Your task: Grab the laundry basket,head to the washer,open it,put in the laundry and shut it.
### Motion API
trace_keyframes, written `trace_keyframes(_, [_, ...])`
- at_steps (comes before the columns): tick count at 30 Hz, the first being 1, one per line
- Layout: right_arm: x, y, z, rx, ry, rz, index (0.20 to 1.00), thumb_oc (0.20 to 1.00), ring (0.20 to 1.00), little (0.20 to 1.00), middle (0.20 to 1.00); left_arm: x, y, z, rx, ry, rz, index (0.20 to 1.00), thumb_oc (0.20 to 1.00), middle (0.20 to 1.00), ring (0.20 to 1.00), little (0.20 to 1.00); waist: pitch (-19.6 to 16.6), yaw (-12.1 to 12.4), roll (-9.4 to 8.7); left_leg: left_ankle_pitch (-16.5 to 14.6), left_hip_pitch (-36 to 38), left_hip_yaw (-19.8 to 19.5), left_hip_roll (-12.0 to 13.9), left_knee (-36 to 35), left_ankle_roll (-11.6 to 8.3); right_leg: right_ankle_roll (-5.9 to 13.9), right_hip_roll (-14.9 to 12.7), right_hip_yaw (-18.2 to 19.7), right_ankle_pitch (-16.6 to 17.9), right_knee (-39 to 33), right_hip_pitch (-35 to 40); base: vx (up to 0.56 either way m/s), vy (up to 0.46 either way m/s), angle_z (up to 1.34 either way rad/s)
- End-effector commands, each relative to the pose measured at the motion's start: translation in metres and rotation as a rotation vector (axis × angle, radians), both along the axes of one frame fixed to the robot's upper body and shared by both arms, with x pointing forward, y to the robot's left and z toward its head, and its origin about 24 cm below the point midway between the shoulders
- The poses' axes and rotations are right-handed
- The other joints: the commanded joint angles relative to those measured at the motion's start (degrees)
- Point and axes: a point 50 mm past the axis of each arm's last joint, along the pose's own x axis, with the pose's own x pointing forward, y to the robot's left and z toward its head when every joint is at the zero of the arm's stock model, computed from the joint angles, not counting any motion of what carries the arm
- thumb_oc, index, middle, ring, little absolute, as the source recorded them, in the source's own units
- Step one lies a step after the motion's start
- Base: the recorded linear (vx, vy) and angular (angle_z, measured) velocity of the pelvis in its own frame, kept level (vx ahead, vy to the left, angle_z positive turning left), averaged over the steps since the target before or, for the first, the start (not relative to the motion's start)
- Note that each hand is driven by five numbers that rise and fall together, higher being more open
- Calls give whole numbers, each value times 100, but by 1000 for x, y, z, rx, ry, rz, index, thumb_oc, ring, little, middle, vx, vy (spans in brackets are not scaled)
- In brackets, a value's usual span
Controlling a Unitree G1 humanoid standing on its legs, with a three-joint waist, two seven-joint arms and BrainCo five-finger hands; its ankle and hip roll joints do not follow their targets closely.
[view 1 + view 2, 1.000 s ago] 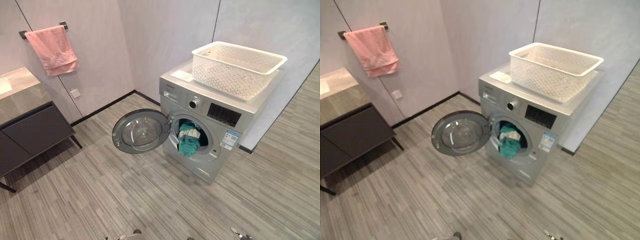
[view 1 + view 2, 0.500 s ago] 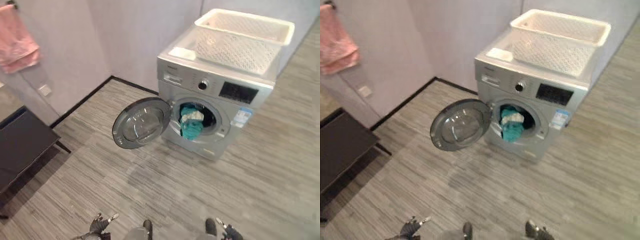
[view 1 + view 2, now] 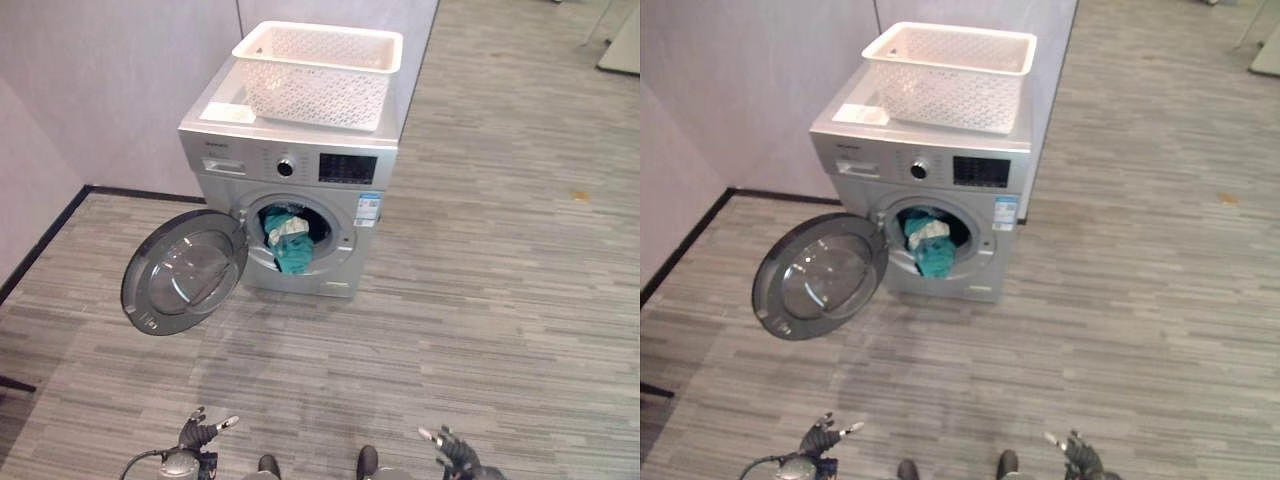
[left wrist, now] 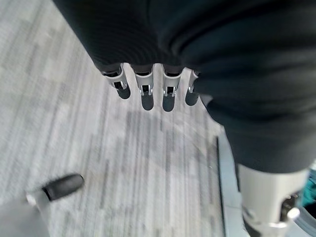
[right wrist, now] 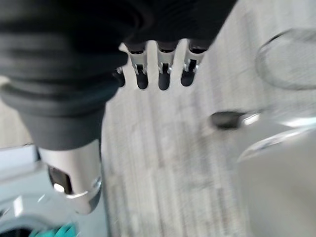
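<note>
**Washer open and loaded, door not yet shut: risks and setting**

While the round door (image 3: pixel 185 275) hangs wide open to the robot's left of the washer (image 3: pixel 290 190), some laundry (image 3: pixel 290 240) sits in the drum mouth, teal and pale cloth drooping over the lower lip.

Item 1, hands. Left hand (image 3: pixel 197 432) low at the near edge, fingers relaxed and spread, holding nothing. Right hand (image 3: pixel 448 448) likewise low, fingers apart and empty. Both well apart from the washer.

Item 2, basket. White perforated laundry basket (image 3: pixel 320 75) stands upright on the washer top and looks empty from this angle.

Item 3, risks, as judgement.
- Cloth trailing over the lip could be pinched in the seal when the door swings, leaving it unlatched; it probably needs pushing deeper first.
- Reaching for the door from this far back would fall short; a closer stance seems needed.
- Pushing near the hinge rather than the free edge may not drive the catch home.
- A hard swing could rock the basket, which takes up much of the top.

Item 4, surface and room. Grey wood-grain plank floor (image 3: pixel 500 250), bare around the washer. Pale grey wall (image 3: pixel 120 70) behind, with a dark skirting strip (image 3: pixel 40 250) running along its foot.
</note>
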Motion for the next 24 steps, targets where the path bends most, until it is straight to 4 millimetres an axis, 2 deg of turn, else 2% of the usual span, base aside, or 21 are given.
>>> trace_keyframes(1, [15,2,7,8,-71,23,1000,1000,1000,1000,1000,-6,0,0,-11,-28,41,1000,1000,1000,1000,1000,237,169,-11,-378,-143,-786,-154,1303,-38,-107,252,283,-408,-21,-42,98,-135,3])
trace_keyframes(3, [2,2,1,4,-19,1,1000,1000,1000,1000,1000,-11,-6,-4,-25,-10,43,1000,1000,1000,1000,1000,103,172,-19,-421,111,-891,-75,513,15,-116,316,264,-535,-58,81,181,-51,-21])
trace_keyframes(5, [0,-3,1,-11,-13,-22,1000,1000,1000,1000,1000,-11,-13,-6,-39,-5,25,1000,1000,1000,1000,1000,2,147,5,-282,172,-819,68,-164,-20,-96,278,165,-604,-90,131,139,27,-24])
trace_keyframes(7, [6,-8,4,-27,-35,-31,1000,1000,1000,1000,1000,-12,-17,-7,-45,7,4,1000,1000,1000,1000,1000,-50,156,-17,-213,26,-867,-9,-594,-14,-74,253,85,-702,-140,227,148,39,38])
trace_keyframes(8, [10,-10,6,-42,-43,-23,1000,1000,1000,1000,1000,-15,-17,-8,-47,15,6,1000,1000,1000,1000,1000,-22,236,-12,-26,-259,-1154,-232,-788,-65,-87,302,118,-799,-137,352,156,26,71])
trace_keyframes(9, [10,-10,6,-42,-43,-23,1000,1000,1000,1000,1000,-15,-16,-8,-47,15,6,1000,1000,1000,1000,1000,-38,225,-12,-16,-280,-1165,-235,-792,-64,-87,300,107,-795,-138,335,275,58,55])
trace_keyframes(10, [17,-11,8,-55,-60,-8,1000,1000,1000,1000,1000,-20,-14,-10,-46,30,18,1000,1000,1000,1000,1000,-23,337,34,236,-596,-1453,-364,-1069,-95,-107,372,176,-928,-93,495,167,40,8])
trace_keyframes(12, [20,-10,9,-58,-69,-3,1000,1000,1000,1000,1000,-21,-13,-10,-47,36,25,1000,1000,1000,1000,1000,1,392,32,286,-746,-1542,-405,-1184,-90,-109,382,215,-1012,-62,591,232,56,-37])
trace_keyframes(15, [34,-8,14,-51,-114,-3,1000,1000,1000,1000,1000,-30,-6,-12,-40,58,66,1000,1000,1000,1000,1000,12,570,41,451,-1074,-1570,-382,-1598,-109,-63,400,385,-1217,-38,948,306,95,24])
trace_keyframes(18, [40,-7,17,-47,-133,-4,1000,1000,1000,1000,1000,-37,-3,-13,-36,75,91,1000,1000,1000,1000,1000,1,694,33,534,-1159,-1620,-364,-1641,-123,-15,369,554,-1315,-41,1214,458,207,36])
trace_keyframes(19, [41,-1,15,-28,-133,12,1000,1000,1000,1000,1000,-50,0,-17,-33,113,111,1000,1000,1000,1000,1000,-171,798,69,673,-1004,-1619,-340,-1609,-88,86,277,660,-1357,13,1471,504,281,13])
trace_keyframes(21, [40,3,13,-26,-121,35,1000,1000,1000,1000,1000,-55,2,-18,-29,130,112,1000,1000,1000,1000,1000,-216,897,11,715,-1050,-1530,-446,-1172,-11,217,44,663,-1264,298,1493,552,346,-21])
trace_keyframes(22, [38,5,12,-19,-107,33,1000,1000,1000,1000,1000,-58,3,-19,-25,144,110,1000,1000,1000,1000,1000,-272,936,-55,578,-1022,-1403,-543,-947,68,362,-163,658,-1013,486,1470,559,415,-87])
trace_keyframes(23, [37,7,10,-10,-91,28,1000,1000,1000,1000,1000,-62,4,-20,-16,166,94,1000,1000,1000,1000,1000,-329,945,-72,409,-864,-1239,-680,-843,230,519,-440,624,-421,1057,1196,550,430,-94])
trace_keyframes(24, [36,7,9,-5,-93,17,1000,1000,1000,1000,1000,-63,2,-20,-16,171,73,1000,1000,1000,1000,1000,-348,931,-88,314,-766,-1150,-781,-818,313,571,-582,601,-54,1374,1091,365,306,-82])
